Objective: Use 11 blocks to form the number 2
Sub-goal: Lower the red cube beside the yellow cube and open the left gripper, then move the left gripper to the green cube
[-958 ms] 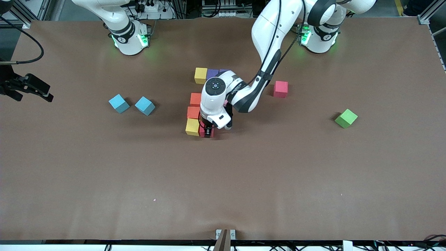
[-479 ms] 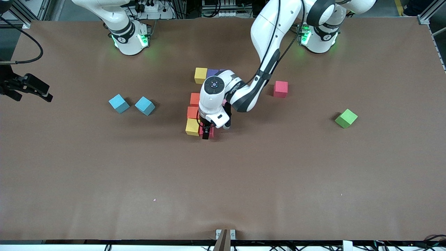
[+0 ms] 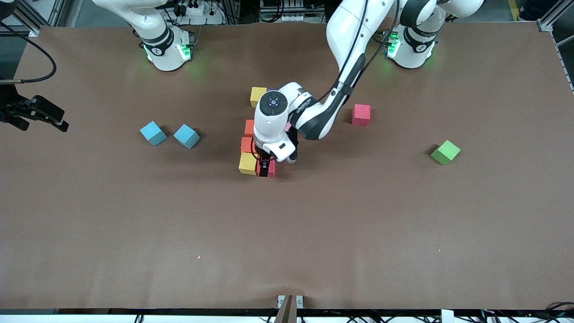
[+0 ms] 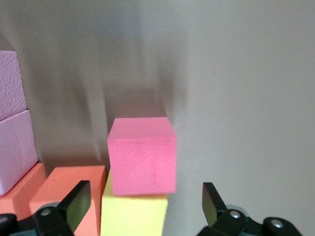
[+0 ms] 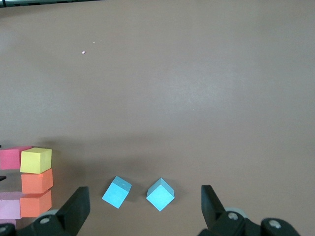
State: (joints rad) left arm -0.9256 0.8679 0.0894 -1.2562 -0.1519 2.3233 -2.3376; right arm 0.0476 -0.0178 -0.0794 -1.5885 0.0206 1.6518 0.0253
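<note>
Since a second ago my left gripper [image 3: 265,169] has let go of the pink cube [image 4: 142,156] and lifted a little off it, wrist drawn back toward the bases; nothing else on the surface has shifted. Left jaws now spread wide and empty, straddling that cube from above without touching it. The cube sits in the bottom row of the number 2 [image 3: 256,134], flush against the yellow corner cube [image 3: 247,163], mid-surface. Progress, as I read it: top row partly hidden under my left arm, only its yellow cube [image 3: 258,96] clear; two orange cubes [image 3: 248,137] form the column down to the yellow corner; the left wrist view shows pale pink cubes [image 4: 12,132] in the rows above. Bottom row has two of three, so one corner cell looks open at the left arm's end of that row. Two loose pieces remain: a pink cube [image 3: 361,114] nearer the left arm's base, and the green cube [image 3: 445,152] well out toward the left arm's end of the surface. Exact count placed I cannot confirm under the arm. Two light blue cubes [image 3: 169,134] lie apart toward the right arm's end. Right gripper [image 5: 142,209] waits over that end's edge, jaws apart, nothing held.
</note>
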